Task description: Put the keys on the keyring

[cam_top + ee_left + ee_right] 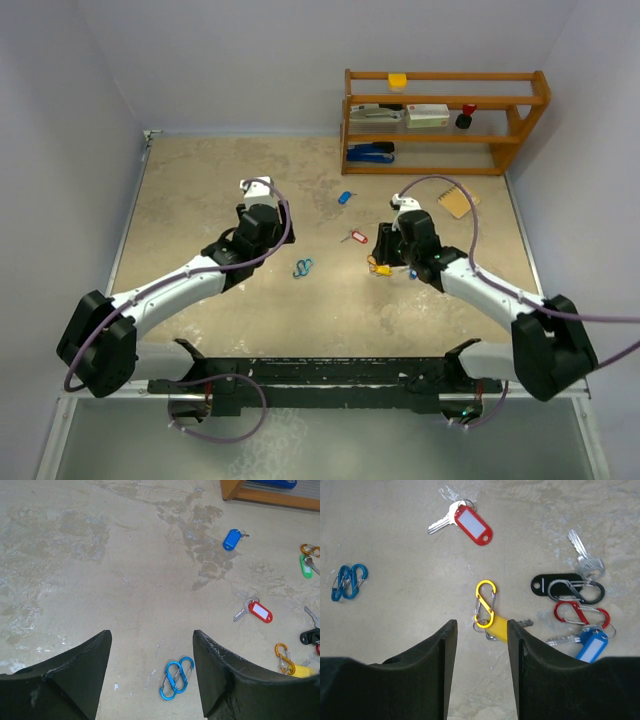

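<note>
My right gripper point(480, 625) point(388, 252) stands open just above the table. A yellow figure-eight keyring clip point(485, 604) lies just past its tips, hooked through the ring of a yellow-tagged key point(499, 628) that lies on the table below the right finger. A red-tagged key point(470, 524) point(260, 611) lies loose beyond it. To the right lie a black tag point(546, 584) with a black clip, a red clip point(580, 614) and a blue-tagged key point(592, 647). My left gripper point(151, 635) point(268, 232) is open and empty over two linked blue clips point(176, 678). Another blue-tagged key point(231, 539) lies farther off.
A wooden shelf point(445, 120) with a stapler and small items stands at the back right. A tan notepad point(458, 200) lies before it. A green tag point(305, 566) with an orange clip lies at the far right of the left wrist view. Walls close three sides.
</note>
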